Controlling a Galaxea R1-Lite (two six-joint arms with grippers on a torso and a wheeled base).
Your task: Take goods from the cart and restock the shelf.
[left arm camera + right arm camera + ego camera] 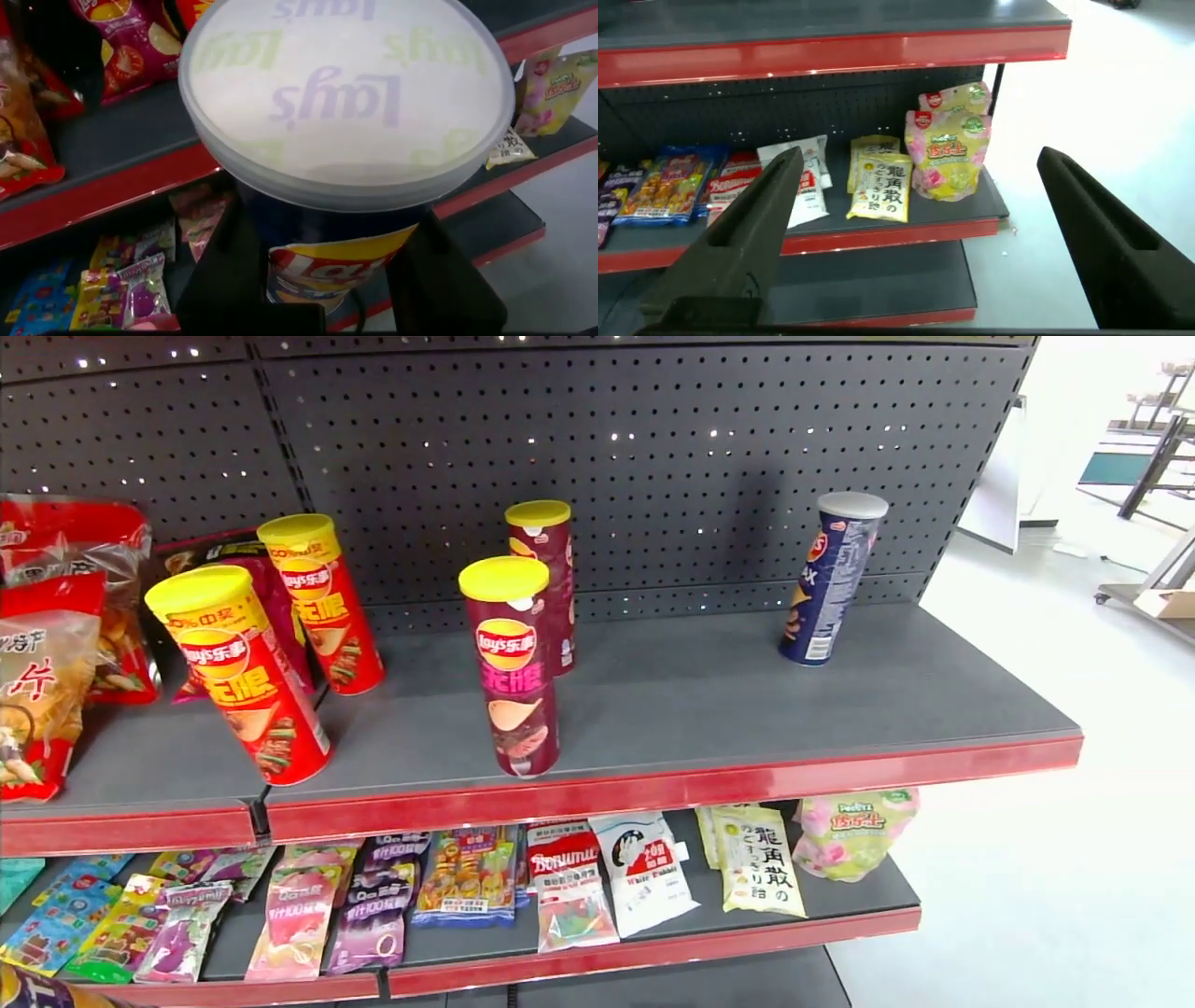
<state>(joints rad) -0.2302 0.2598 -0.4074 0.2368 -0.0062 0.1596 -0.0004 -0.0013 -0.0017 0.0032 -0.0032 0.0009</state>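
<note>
Now | step: I should lift the blue chip can [346, 84] clear of the upper shelf [121, 140] edge; stand it beside the shelved blue can [829, 581]; release only once settled | left tool [344, 280] clamped on it, about upright, out before that shelf | right tool [924, 252] apart, empty, low before the lower shelf [878, 235]
</note>
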